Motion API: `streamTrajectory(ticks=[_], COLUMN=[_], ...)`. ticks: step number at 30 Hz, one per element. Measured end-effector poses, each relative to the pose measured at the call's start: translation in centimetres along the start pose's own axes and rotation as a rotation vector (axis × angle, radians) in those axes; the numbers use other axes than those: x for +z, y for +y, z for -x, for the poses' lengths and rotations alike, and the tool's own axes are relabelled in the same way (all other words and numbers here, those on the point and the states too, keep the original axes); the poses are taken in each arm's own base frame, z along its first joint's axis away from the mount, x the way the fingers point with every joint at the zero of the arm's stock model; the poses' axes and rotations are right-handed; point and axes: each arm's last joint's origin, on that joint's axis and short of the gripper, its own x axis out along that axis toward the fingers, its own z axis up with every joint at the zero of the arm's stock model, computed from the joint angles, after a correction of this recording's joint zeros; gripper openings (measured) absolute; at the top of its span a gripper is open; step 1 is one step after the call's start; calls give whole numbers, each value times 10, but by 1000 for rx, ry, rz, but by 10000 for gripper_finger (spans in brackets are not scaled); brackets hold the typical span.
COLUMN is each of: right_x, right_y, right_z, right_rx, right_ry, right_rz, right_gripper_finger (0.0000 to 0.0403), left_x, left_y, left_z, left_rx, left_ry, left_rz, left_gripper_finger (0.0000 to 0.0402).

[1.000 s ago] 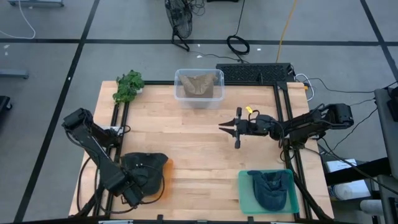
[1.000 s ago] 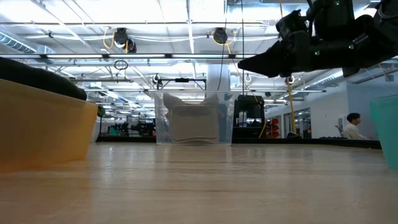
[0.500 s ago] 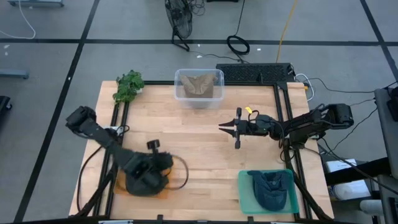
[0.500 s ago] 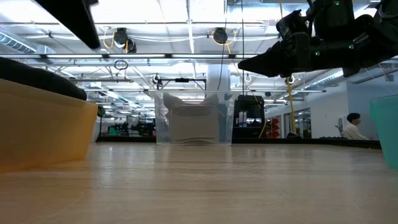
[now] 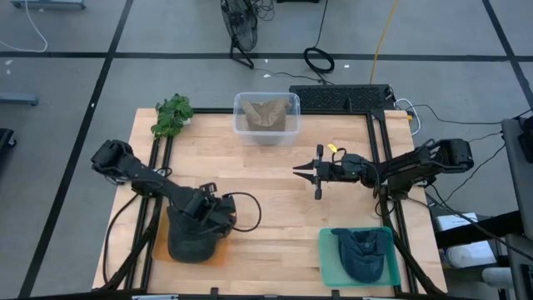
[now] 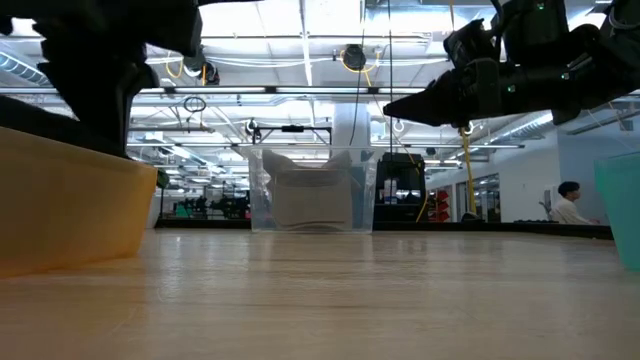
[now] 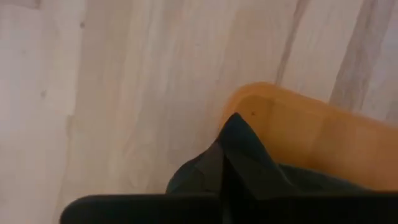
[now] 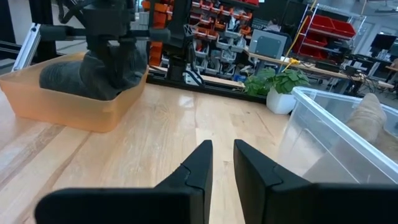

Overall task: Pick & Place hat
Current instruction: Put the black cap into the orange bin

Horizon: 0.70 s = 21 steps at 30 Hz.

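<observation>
High view: left gripper [image 5: 202, 215] clamped tight on dark hat [image 5: 193, 236] in orange tray [image 5: 218, 258].
Right gripper [image 5: 301, 171] idle above mid-table, fingers [image 8: 191, 168] narrowly parted, holding nothing.

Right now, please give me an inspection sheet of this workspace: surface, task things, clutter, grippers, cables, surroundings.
Surface: wooden table, bare in the middle.
Job's things: dark hat in orange bin; blue hat in green tray; tan hat in clear bin.
Clutter: potted plant at a far table corner.
Grippers: left gripper shut on dark hat, over the orange bin; right gripper waits above mid-table, narrow gap between its fingers, holding nothing.
Cables: black loop beside the left gripper; more on the floor.
Surroundings: shelving; a person far off.
</observation>
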Motion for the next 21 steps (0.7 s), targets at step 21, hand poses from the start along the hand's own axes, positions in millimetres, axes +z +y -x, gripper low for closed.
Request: streamTrajectory(ticks=[21], right_x=[-1], right_y=[0], right_z=[0], right_rx=[2], right_ry=[10], right_rz=[0], right_gripper_finger=[43], left_x=[-13], left_y=[2], left_z=[-11], left_rx=[-23], left_ry=[116], left_rz=[8], left_gripper_finger=[16])
